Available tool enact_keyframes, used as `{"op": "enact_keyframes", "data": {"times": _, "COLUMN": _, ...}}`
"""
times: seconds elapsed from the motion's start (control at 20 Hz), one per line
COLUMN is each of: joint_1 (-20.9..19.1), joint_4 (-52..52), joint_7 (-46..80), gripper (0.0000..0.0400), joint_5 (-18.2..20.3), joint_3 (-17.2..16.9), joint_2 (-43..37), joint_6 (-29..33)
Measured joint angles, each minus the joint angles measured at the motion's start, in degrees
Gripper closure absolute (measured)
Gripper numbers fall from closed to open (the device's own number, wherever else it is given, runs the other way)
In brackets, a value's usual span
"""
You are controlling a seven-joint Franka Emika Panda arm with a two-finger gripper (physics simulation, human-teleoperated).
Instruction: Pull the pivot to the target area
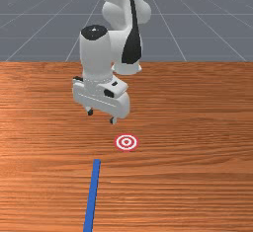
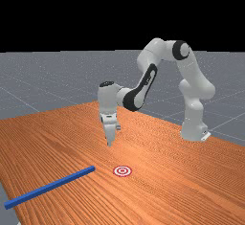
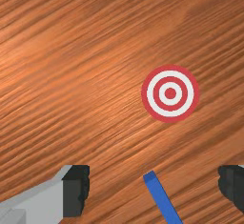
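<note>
Step in hand: approach, by my judgement; the pull itself is waiting to begin. The arm (image 2: 152, 75) is holding its pincer (image 1: 101, 116) above the table (image 1: 197, 127), released, its two tips standing wide apart and gripping nothing

Task's thing: taking it to be the blue stick (image 1: 92, 194). It is lying flat on the wood, nearer end just beside the target (image 1: 126, 142) but not touching it. In the front view it is running from the target's lower left toward the bottom edge; in the far view its other end is lying close to the table's edge

Next move, I am guessing: the pincer will be needing to travel out over the stick, lower astride it and close, then be drawing it back toward the arm's base, with some sideways correction onto the rings. A shallow grip would be risking a slip or a swing

Writing: I am finding no brand, label or lettering I can read
</note>
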Motion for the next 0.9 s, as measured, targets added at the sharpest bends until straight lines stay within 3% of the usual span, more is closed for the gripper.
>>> {"op": "enact_keyframes", "data": {"times": 0.05, "joint_1": -2.29, "joint_4": 0.34, "joint_7": -12.18, "gripper": 0.0000, "joint_5": -1.47, "joint_3": 2.16, "joint_2": 0.39, "joint_6": -0.28}}
{"op": "enact_keyframes", "data": {"times": 0.25, "joint_1": -5.54, "joint_4": 1.91, "joint_7": -21.42, "gripper": 0.0000, "joint_5": -2.04, "joint_3": 2.83, "joint_2": 1.36, "joint_6": -0.98}}
{"op": "enact_keyframes", "data": {"times": 0.3, "joint_1": -4.29, "joint_4": 2.22, "joint_7": -10.59, "gripper": 0.0000, "joint_5": -0.40, "joint_3": 0.43, "joint_2": 1.32, "joint_6": -0.94}}
{"op": "enact_keyframes", "data": {"times": 0.35, "joint_1": -6.08, "joint_4": 6.77, "joint_7": -23.83, "gripper": 0.0000, "joint_5": -2.71, "joint_3": 2.72, "joint_2": 4.17, "joint_6": -3.13}}
{"op": "enact_keyframes", "data": {"times": 0.4, "joint_1": -5.92, "joint_4": 13.06, "joint_7": -28.20, "gripper": 0.0000, "joint_5": -3.71, "joint_3": 3.40, "joint_2": 7.84, "joint_6": -5.85}}
{"op": "enact_keyframes", "data": {"times": 0.5, "joint_1": -4.03, "joint_4": 29.30, "joint_7": -32.51, "gripper": 0.0000, "joint_5": -4.71, "joint_3": 3.67, "joint_2": 16.94, "joint_6": -12.89}}
{"op": "enact_keyframes", "data": {"times": 0.6, "joint_1": -0.27, "joint_4": 54.71, "joint_7": -32.99, "gripper": 0.0000, "joint_5": -4.08, "joint_3": 2.30, "joint_2": 30.55, "joint_6": -23.95}}
{"op": "enact_keyframes", "data": {"times": 0.65, "joint_1": 1.09, "joint_4": 54.12, "joint_7": -9.49, "gripper": 0.0000, "joint_5": -1.08, "joint_3": -0.92, "joint_2": 30.42, "joint_6": -23.46}}
{"op": "enact_keyframes", "data": {"times": 0.85, "joint_1": 1.14, "joint_4": 54.06, "joint_7": -9.49, "gripper": 0.0000, "joint_5": -1.07, "joint_3": -0.91, "joint_2": 30.52, "joint_6": -23.47}}
{"op": "enact_keyframes", "data": {"times": 0.9, "joint_1": 0.48, "joint_4": 58.67, "joint_7": -28.11, "gripper": 0.0000, "joint_5": -3.47, "joint_3": 1.56, "joint_2": 33.02, "joint_6": -25.65}}
